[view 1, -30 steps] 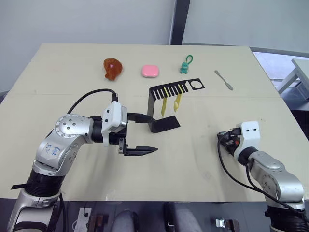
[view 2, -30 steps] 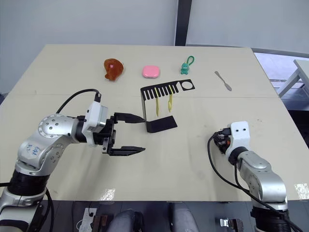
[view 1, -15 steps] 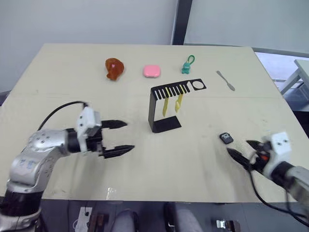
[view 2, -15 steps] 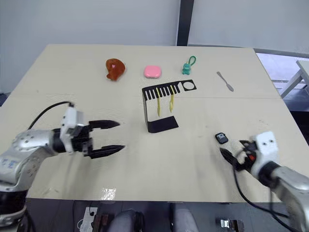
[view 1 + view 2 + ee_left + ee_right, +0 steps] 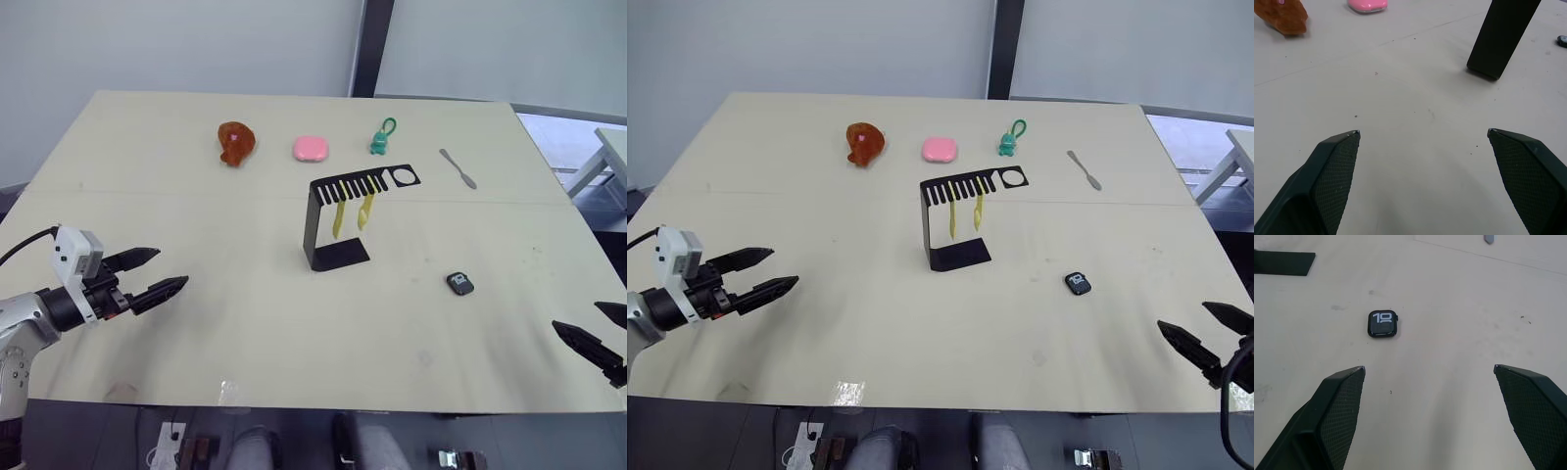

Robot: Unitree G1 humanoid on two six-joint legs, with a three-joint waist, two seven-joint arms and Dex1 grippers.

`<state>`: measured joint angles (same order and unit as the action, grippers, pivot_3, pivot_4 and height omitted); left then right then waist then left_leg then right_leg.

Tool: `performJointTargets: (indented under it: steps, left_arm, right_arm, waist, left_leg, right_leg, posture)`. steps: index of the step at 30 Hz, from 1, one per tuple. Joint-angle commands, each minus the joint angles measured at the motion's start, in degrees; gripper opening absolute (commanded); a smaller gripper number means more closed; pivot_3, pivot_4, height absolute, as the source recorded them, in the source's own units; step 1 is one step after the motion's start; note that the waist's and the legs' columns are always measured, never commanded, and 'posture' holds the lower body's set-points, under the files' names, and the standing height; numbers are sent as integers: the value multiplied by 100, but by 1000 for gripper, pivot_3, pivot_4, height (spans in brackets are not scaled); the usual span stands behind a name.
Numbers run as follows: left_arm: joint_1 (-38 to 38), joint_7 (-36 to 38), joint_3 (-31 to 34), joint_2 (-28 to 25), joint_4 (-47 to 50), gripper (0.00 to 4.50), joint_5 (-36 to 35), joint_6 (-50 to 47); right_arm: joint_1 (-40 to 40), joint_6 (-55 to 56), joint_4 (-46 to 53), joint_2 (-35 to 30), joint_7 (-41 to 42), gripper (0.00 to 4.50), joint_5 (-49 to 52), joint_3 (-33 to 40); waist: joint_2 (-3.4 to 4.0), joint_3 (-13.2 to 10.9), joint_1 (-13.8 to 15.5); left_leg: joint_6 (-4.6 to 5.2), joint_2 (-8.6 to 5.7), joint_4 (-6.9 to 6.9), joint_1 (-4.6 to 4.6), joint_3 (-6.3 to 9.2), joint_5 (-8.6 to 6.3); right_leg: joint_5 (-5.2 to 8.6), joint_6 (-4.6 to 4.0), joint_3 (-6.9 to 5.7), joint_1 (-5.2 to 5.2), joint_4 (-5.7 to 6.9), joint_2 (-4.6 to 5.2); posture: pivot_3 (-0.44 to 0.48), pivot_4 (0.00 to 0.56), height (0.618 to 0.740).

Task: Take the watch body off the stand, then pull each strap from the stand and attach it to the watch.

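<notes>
Black and thin, the stand (image 5: 334, 220) sits in the middle of the pale table (image 5: 245, 323), with its flat foot down and its comb-like arm on top. Two yellow straps (image 5: 350, 214) hang from that comb arm, side by side. The watch body (image 5: 460, 284) is off the stand and lies flat on the table, a bit to the right of the stand's foot and nearer to the robot. The right wrist view shows its screen facing up with pale marks on it, which the head views show only small. The right gripper (image 5: 1206, 340) is near the table's front edge, to the right of the stand and past the watch body, with its two black fingers spread wide and nothing between them. The left gripper (image 5: 151, 273) is far to the left of the stand, also spread wide with nothing in it. The left wrist view shows the stand's black upright from low down, with a pink thing (image 5: 1367, 5) and a brown thing (image 5: 1282, 16) beyond. From the head views you can see that the pink thing, the brown thing, a green keyring figure (image 5: 380, 138) and a grey spatula (image 5: 458, 167) all lie behind the stand, toward the far side of the table.
</notes>
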<state>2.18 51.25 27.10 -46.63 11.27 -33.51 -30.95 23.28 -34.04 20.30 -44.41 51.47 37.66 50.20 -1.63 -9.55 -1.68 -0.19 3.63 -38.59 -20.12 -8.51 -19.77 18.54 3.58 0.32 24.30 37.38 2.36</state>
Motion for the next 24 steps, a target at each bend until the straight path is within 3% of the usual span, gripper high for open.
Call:
performJointTargets:
  steps: [1, 6, 9, 17, 24]
  left_arm:
    - [274, -347, -450, 236, 943, 4500, -201, -134]
    - [906, -1266, -1891, 847, 1794, 4500, 288, -493]
    - [1329, -2123, -2378, 1445, 1773, 4500, 651, -747]
    - [1849, -2900, -3167, 2365, 1262, 4500, 1366, -730]
    - [2067, -3040, -3296, 2693, 741, 4500, 1761, -393]
  right_arm:
    - [-322, -184, 594, -147, -81, 4466, 461, -191]
    - [-1058, -602, 1690, -222, -502, 4466, 1066, -1191]
    - [-1490, -777, 2028, -195, -800, 4466, 1308, -1698]
    - [-2400, -843, 2309, -52, -1324, 4466, 1440, -2905]
    - [-2728, -743, 2244, 46, -1479, 4466, 1265, -3420]
  waist:
    - [1, 0, 6]
    - [4, 2, 12]
    - [2, 1, 20]
    - [2, 1, 17]
    - [1, 1, 23]
  left_leg:
    - [0, -2, -1, 0, 0, 0]
    - [-4, -5, -5, -3, 0, 3]
    - [-9, -2, -9, -5, 3, 7]
    - [-7, 0, -35, -9, 3, 8]
    - [-5, 0, -41, -16, 3, 8]
  right_leg:
    - [0, 1, 1, 0, 2, 3]
    - [-3, 5, 3, 0, 5, 1]
    - [-3, 6, 3, 1, 6, -6]
    - [-3, 6, 5, 2, 13, -9]
    - [-3, 6, 4, 8, 14, -6]
  posture:
    - [0, 150, 740]
    - [0, 150, 740]
    - [0, 150, 740]
    - [0, 150, 740]
    - [0, 150, 740]
